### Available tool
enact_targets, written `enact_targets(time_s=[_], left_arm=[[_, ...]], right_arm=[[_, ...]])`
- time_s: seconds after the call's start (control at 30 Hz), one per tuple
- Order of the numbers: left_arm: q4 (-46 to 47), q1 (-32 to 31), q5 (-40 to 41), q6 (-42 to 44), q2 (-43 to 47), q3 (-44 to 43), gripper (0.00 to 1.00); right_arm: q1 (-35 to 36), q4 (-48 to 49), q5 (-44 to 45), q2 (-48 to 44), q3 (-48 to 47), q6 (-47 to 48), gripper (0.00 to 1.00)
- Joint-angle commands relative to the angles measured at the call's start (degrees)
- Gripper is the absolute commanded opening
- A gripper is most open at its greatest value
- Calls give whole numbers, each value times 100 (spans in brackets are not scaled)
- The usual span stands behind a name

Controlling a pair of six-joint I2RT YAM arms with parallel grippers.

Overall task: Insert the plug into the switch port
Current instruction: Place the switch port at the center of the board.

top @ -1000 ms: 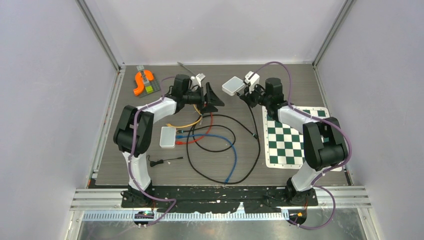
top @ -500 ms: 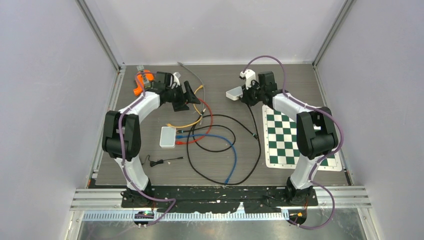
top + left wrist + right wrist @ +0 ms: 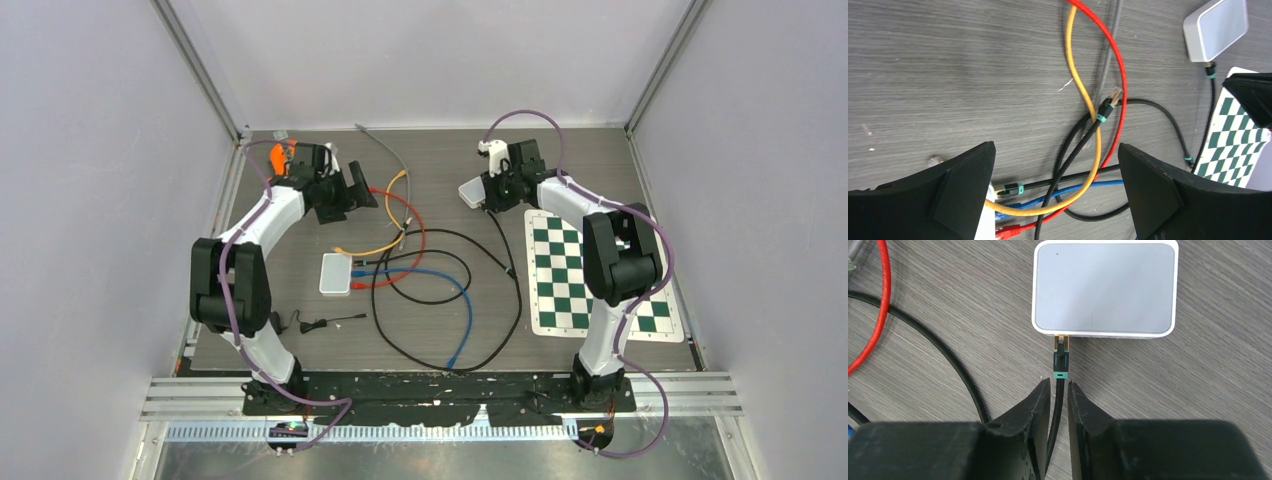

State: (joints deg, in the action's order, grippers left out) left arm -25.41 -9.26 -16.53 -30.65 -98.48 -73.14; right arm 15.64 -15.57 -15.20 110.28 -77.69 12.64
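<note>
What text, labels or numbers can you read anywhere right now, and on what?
No readable text anywhere.
White switch: top face blank, no brand or port label shows.
Plug: no print visible.
Chessboard mat: no letters or numbers visible.
Orange part at far left: too small to tell.

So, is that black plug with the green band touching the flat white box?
Touching. Right wrist view: the black plug meets the white box at its edge.

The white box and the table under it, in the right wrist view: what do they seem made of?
White box: probably plastic; smooth matte top, rounded moulded corners. Table: looks like grey wood-grain laminate; fine streaks, flat even surface. Real wood cannot be excluded.
</note>
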Motion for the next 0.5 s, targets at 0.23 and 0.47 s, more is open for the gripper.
enact_targets(time_s=[0.23, 0.47], left_arm=[[79, 29, 259, 100, -5, -51, 93], [760, 29, 275, -600, -646, -595, 84]], right_arm=[[35, 13, 189, -744, 214, -250, 36], [85, 27, 220, -1654, 583, -594, 46]])
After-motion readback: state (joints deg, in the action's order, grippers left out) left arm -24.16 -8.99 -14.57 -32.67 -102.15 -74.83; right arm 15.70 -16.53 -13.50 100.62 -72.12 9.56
